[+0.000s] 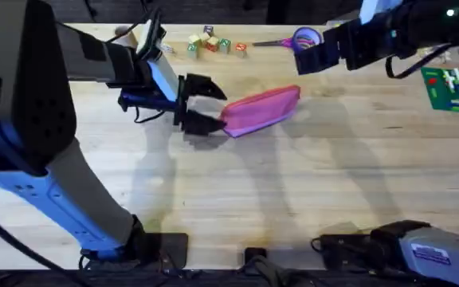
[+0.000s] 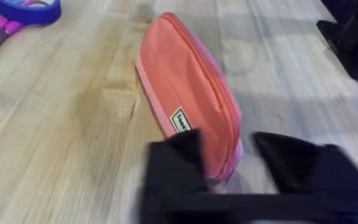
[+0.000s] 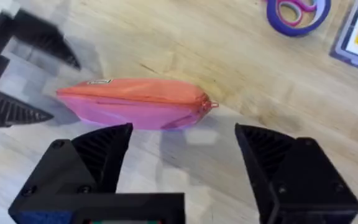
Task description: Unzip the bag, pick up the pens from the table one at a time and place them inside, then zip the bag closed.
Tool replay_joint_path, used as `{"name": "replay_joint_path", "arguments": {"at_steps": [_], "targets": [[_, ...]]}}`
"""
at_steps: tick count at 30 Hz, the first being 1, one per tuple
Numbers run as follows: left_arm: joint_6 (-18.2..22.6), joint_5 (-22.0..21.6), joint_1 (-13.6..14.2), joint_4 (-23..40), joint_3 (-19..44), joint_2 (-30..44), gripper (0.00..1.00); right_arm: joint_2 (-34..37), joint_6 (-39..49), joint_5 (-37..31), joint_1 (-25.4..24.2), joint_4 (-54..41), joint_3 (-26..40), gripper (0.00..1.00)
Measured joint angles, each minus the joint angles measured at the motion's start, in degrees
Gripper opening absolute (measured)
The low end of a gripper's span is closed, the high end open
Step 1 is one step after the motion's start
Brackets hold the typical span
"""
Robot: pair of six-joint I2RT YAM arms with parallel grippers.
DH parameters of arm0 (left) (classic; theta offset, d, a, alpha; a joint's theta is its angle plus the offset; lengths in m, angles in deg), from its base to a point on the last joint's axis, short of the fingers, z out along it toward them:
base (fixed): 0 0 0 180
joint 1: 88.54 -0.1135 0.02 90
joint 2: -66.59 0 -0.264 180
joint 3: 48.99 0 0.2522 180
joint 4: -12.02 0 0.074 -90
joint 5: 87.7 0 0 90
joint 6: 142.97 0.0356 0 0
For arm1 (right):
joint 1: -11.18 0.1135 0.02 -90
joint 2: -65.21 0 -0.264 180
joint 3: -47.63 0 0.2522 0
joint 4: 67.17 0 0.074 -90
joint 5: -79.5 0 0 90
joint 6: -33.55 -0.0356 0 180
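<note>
With no pens seemingly left on the counter (image 1: 309, 191), both spread pincers, left pincer (image 1: 204, 104) and right pincer (image 3: 182, 165), are flanking the apparently zipped bag (image 1: 263, 109).

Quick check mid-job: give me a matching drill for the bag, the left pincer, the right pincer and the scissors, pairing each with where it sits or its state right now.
Things:
1. bag
2. left pincer
3. right pincer
4. scissors

States:
A. open, raised above the table near the bag's zipper-pull end
B. purple-handled, at the table's far edge
C. zipped shut, lying on the table
D. open, at the bag's labelled end

Pairs: 1-C, 2-D, 3-A, 4-B
</note>
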Motion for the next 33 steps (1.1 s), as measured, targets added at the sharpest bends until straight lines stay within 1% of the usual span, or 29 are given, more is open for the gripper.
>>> {"name": "replay_joint_path", "arguments": {"at_steps": [1,2,3,9,10,14,18,23,25,28,30,31,33], "targets": [[-0.18,0.06,-0.01,-0.02,0.0,0.0,0.944,0.0,0.01,0.0,0.11,-0.33,0.0,0.998],[-0.2,0.1,-0.07,-0.03,-0.02,0.0,0.981,0.0,0.02,0.0,0.26,-0.48,0.0,0.998],[-0.15,0.03,-0.07,-0.23,-0.02,0.0,0.993,0.0,0.13,0.0,0.69,-0.54,0.0,0.998],[-0.13,-1.19,-0.12,-0.21,-0.02,-0.15,0.996,-0.4,1.37,0.0,0.91,-0.93,0.0,0.998],[-0.14,-3.37,-0.12,0.24,-0.04,-1.98,0.996,-1.7,2.03,-0.02,0.91,-1.91,0.0,0.998],[-0.2,-6.8,-0.21,0.86,-0.04,-8.24,0.996,-4.03,2.62,-0.02,0.91,-2.25,0.0,0.998],[-2.59,-10.6,-0.23,0.89,-0.04,-16.55,0.996,-4.87,2.86,-0.02,0.91,-2.36,0.0,0.998],[-8.65,-16.69,-0.23,1.02,-0.04,-26.39,0.996,-4.87,3.04,0.0,0.91,-4.61,0.0,0.998],[-11.84,-19.44,-0.23,1.03,-0.04,-29.97,0.996,-4.93,3.05,-0.01,0.91,-5.93,0.0,0.998],[-17.66,-24.21,-0.23,0.7,-0.04,-35.08,0.996,-5.72,3.05,-0.02,0.91,-7.49,0.0,0.998],[-22.1,-27.58,-0.23,0.18,-0.04,-38.25,0.996,-6.93,3.06,0.0,0.91,-8.21,0.0,0.998],[-29.04,-32.08,-0.23,-0.83,-0.04,-42.03,0.995,-9.19,3.06,0.0,0.91,-9.64,0.0,0.998],[-34.16,-35.19,-0.23,-1.16,-0.04,-44.16,0.995,-10.8,3.06,0.0,0.91,-10.68,0.0,0.998]]}}
